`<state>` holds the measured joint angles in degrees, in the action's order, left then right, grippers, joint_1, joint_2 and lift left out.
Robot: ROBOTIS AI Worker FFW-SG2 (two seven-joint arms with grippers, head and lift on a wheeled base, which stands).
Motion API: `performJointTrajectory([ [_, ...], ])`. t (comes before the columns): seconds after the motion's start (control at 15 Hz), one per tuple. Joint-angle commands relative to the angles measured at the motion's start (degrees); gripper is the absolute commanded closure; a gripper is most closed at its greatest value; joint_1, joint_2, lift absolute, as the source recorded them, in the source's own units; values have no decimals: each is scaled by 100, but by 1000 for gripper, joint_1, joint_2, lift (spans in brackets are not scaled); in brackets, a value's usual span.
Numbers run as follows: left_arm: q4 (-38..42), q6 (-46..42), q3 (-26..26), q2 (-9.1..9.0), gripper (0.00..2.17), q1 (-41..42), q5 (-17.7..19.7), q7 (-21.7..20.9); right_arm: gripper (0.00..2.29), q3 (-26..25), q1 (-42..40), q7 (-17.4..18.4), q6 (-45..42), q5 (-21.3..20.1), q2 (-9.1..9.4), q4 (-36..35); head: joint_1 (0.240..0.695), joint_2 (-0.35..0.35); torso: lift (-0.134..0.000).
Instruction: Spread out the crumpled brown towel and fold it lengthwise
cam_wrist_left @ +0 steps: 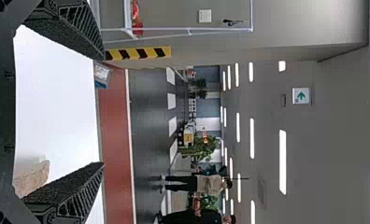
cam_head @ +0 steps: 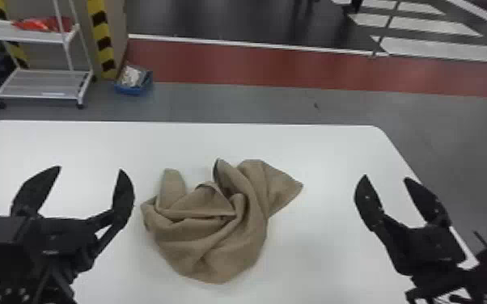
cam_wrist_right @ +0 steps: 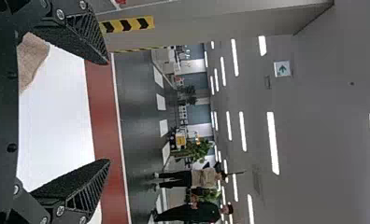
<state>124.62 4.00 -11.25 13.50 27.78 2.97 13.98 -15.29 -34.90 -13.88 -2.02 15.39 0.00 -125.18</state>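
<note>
From where I stand, the left gripper (cam_head: 90, 168) is over the near left part of the white table (cam_head: 327, 145), its fingers wide apart with nothing between them. The right gripper (cam_head: 385, 177) is over the right side, also spread wide and empty. Between them lies the brown towel (cam_head: 230, 238), bunched up near the middle of the tabletop, closer to the left gripper than the right. Its near side bulges round; folds twist through the middle, a narrow lobe pokes up at the far left, and a pointed flap reaches out to the right. Past the table's far edge, over on the left, I see a blue bin (cam_head: 133, 89) on the grey floor beside a white shelf cart (cam_head: 38, 95). Farther off runs a red floor strip (cam_head: 255, 66).
</note>
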Motion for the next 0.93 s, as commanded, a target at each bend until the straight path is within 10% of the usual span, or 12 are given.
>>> performJointTrajectory([
  [0.0, -78, -70, 0, 3, 87, 43, 2, 0, 188, 17, 45, -1, 146, -107, 5, 117, 695, -170, -125],
  [0.87, -702, -299, -448, -23, 87, -1, 749, -484, 218, 70, 203, -361, 831, -564, 5, 591, 695, -195, -125],
])
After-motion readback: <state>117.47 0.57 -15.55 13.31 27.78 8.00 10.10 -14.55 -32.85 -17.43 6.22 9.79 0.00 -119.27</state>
